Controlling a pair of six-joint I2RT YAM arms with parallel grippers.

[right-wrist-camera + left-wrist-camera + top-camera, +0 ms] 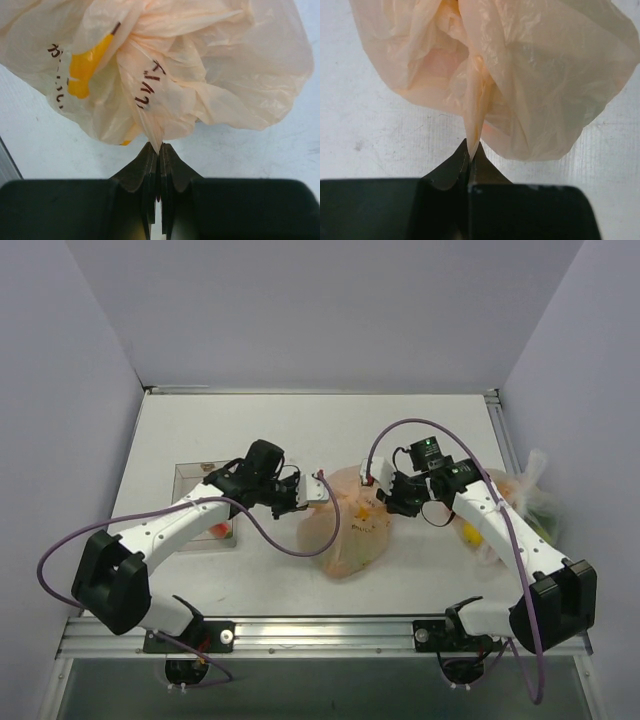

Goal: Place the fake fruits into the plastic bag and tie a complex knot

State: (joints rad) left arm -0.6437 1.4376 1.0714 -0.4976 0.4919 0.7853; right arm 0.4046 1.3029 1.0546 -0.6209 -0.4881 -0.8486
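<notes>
The peach plastic bag (352, 530) lies in the middle of the table between both arms. My left gripper (318, 490) is at its left and is shut on a thin strip of the bag (476, 107). My right gripper (375, 486) is at its upper right and is shut on another pinched strip of the bag (150, 125). A yellow print (85, 70) shows on the bag's film. Orange shapes show on the bag in the top view. No tied knot can be made out.
A clear rectangular tray (196, 480) stands at the left under my left arm, with a red-orange fruit (221, 531) at its near end. A clear whitish bag (520, 502) holding yellow, orange and green fruits lies at the right edge behind my right arm.
</notes>
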